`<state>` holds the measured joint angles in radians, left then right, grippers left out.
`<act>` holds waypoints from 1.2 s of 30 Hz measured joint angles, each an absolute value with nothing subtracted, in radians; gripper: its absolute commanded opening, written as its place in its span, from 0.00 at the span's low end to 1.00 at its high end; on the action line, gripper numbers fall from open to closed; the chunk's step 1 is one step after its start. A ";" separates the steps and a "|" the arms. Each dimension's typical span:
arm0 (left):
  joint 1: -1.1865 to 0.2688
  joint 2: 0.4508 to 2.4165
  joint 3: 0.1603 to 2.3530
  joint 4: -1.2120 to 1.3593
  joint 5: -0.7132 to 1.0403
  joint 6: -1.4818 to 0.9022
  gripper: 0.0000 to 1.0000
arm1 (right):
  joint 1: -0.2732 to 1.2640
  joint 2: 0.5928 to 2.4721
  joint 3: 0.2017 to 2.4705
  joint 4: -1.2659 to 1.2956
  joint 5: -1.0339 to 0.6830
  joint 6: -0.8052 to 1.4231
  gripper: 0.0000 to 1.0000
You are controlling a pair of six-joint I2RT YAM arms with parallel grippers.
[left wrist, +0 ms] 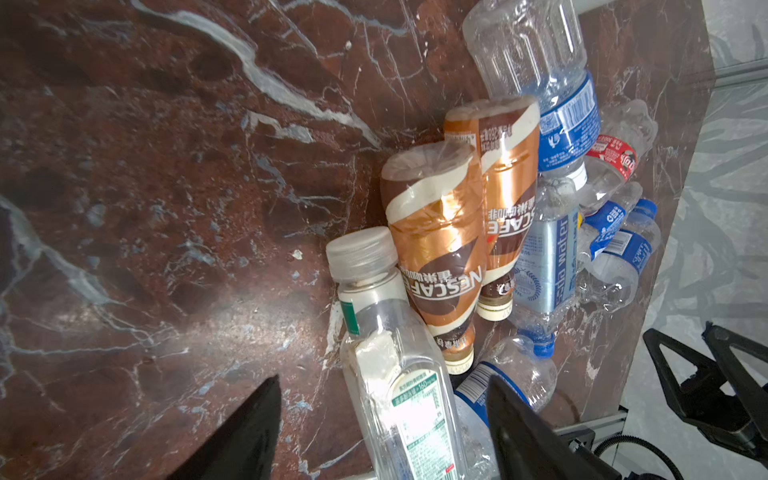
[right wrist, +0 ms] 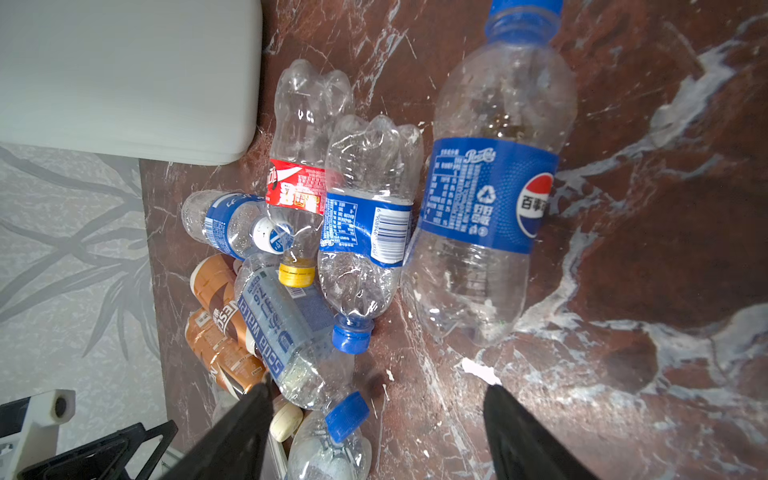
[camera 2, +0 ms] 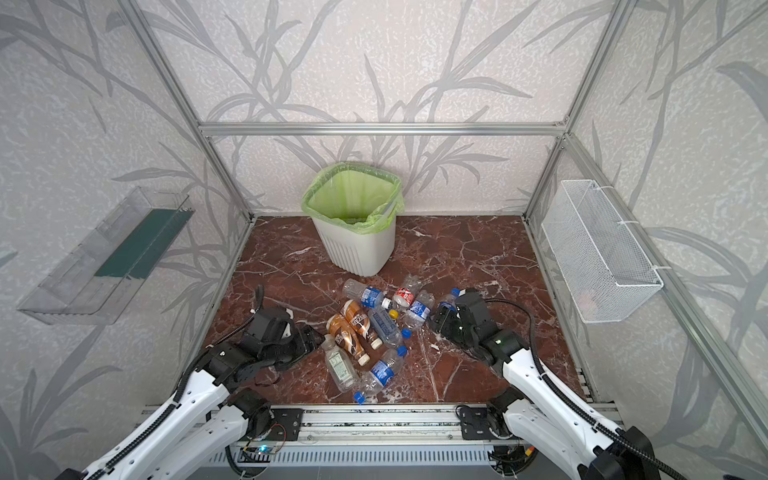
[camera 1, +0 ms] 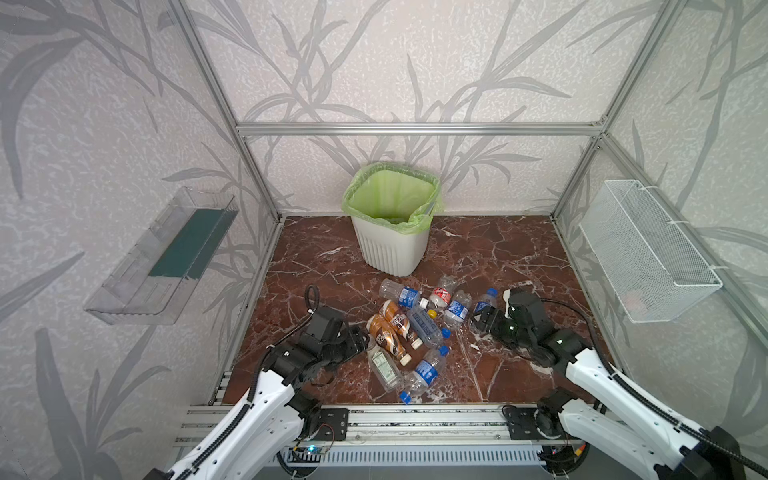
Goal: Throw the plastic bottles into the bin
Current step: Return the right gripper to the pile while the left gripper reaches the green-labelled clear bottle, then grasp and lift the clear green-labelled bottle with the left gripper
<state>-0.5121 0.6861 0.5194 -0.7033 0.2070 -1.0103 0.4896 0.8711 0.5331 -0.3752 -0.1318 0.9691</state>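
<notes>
1. Bin [camera 1: 390,249] [camera 2: 357,249]: stands upright at the far centre of the tabletop [camera 1: 519,257], lined with a green bag.

2. Bottles [camera 1: 424,330] [camera 2: 384,328]: lie on their sides in a loose heap on the tabletop, just near of the bin and between the two arms. None is lifted.
 - Two brown bottles [camera 1: 386,332] [left wrist: 440,232] lie side by side on the left of the heap, touching.
 - The green-label bottle [camera 1: 384,365] [left wrist: 415,407] lies at the near left, just beside the brown bottles.
 - The red-label bottle [camera 1: 440,295] [right wrist: 297,187] lies at the far side, close to the bin.
 - The Pepsi bottle [camera 1: 485,303] [right wrist: 490,199] lies at the far right edge of the heap.

3. Left gripper [camera 1: 363,340] [left wrist: 382,378]: low at the left edge of the heap. Jaws are moderately wide. In the left wrist view its fingers [left wrist: 249,432] straddle the green-label bottle, with a gap on each side. Nothing is clamped.

4. Right gripper [camera 1: 478,320] [right wrist: 378,387]: low at the right edge of the heap, just beside the Pepsi bottle. Jaws are moderately wide and hold nothing. The Pepsi bottle lies ahead of the fingertips.

5. A clear tray [camera 1: 166,257] hangs on the left wall and a mesh basket [camera 1: 648,253] on the right wall.
</notes>
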 measured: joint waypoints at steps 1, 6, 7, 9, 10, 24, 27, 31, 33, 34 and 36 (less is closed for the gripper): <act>-0.533 0.686 0.514 -0.698 0.204 -1.028 0.76 | 0.490 0.871 0.533 -0.374 -0.132 0.969 0.80; -0.625 0.707 0.506 -0.665 0.183 -1.109 0.76 | 0.490 0.871 0.533 -0.370 -0.132 0.972 0.80; -0.642 0.716 0.506 -0.657 0.178 -1.124 0.76 | 0.490 0.871 0.533 -0.369 -0.131 0.973 0.80; -0.669 0.739 0.506 -0.645 0.170 -1.149 0.76 | 0.490 0.871 0.531 -0.368 -0.131 0.974 0.80; -0.682 0.752 0.506 -0.640 0.165 -1.161 0.76 | 0.490 0.871 0.530 -0.368 -0.131 0.974 0.80; -0.817 0.870 0.506 -0.596 0.134 -1.295 0.81 | 0.490 0.869 0.517 -0.366 -0.131 0.978 0.80; -0.846 0.914 0.506 -0.584 0.131 -1.306 0.81 | 0.490 0.869 0.514 -0.366 -0.131 0.978 0.80; -0.873 0.959 0.506 -0.582 0.127 -1.316 0.81 | 0.490 0.869 0.514 -0.365 -0.131 0.978 0.80; -0.884 0.972 0.508 -0.582 0.124 -1.320 0.81 | 0.490 0.869 0.514 -0.364 -0.131 0.978 0.80; -0.889 0.978 0.508 -0.581 0.123 -1.321 0.80 | 0.490 0.869 0.514 -0.364 -0.131 0.978 0.80; -0.897 0.991 0.509 -0.580 0.122 -1.324 0.78 | 0.490 0.870 0.514 -0.364 -0.131 0.978 0.80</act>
<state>-0.8967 0.9913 0.5095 -0.5797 0.1223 -1.3235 0.4896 0.8696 0.5144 -0.3645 -0.1310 0.9779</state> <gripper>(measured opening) 0.796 0.802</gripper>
